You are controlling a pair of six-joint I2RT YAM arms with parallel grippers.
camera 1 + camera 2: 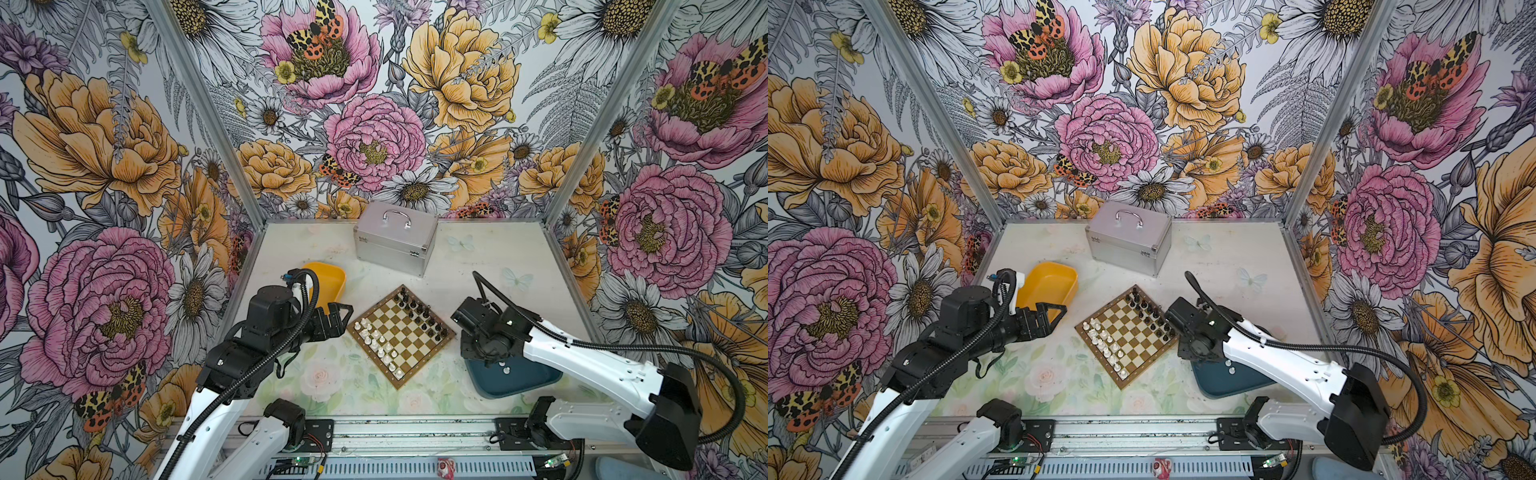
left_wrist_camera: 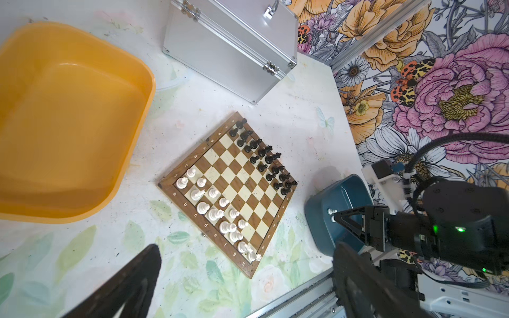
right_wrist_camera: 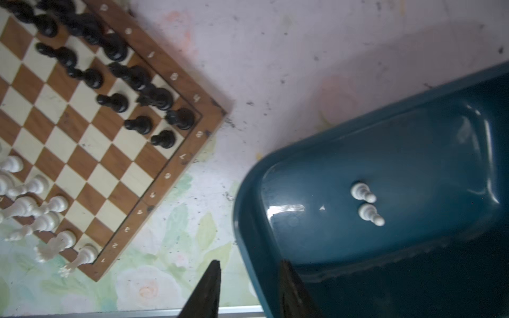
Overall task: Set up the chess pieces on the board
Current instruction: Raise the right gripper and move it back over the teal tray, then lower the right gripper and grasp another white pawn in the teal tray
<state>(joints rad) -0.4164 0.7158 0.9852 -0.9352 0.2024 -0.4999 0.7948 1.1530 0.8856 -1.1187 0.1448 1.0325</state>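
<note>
The board (image 1: 405, 337) lies cornerwise mid-table, also in the left wrist view (image 2: 234, 190). Black chess pieces (image 1: 420, 311) line its far right side and white ones (image 1: 376, 344) its near left side. Two white pawns (image 3: 363, 192) sit in the teal tray (image 3: 248, 220), and both top views show them (image 1: 1229, 365). My left gripper (image 1: 343, 321) hovers left of the board, open and empty. My right gripper (image 3: 250, 268) points down at the tray's left rim, one finger outside and one inside. Its jaws are apart, with nothing between them. In both top views its wrist (image 1: 486, 332) hides the fingers.
A yellow tray (image 1: 332, 278) stands behind the left gripper, with nothing showing in it. A shut silver case (image 1: 395, 237) sits at the back. The teal tray (image 1: 523, 388) is right of the board. A metal rail (image 1: 415, 432) runs along the front edge. Flowered walls close three sides.
</note>
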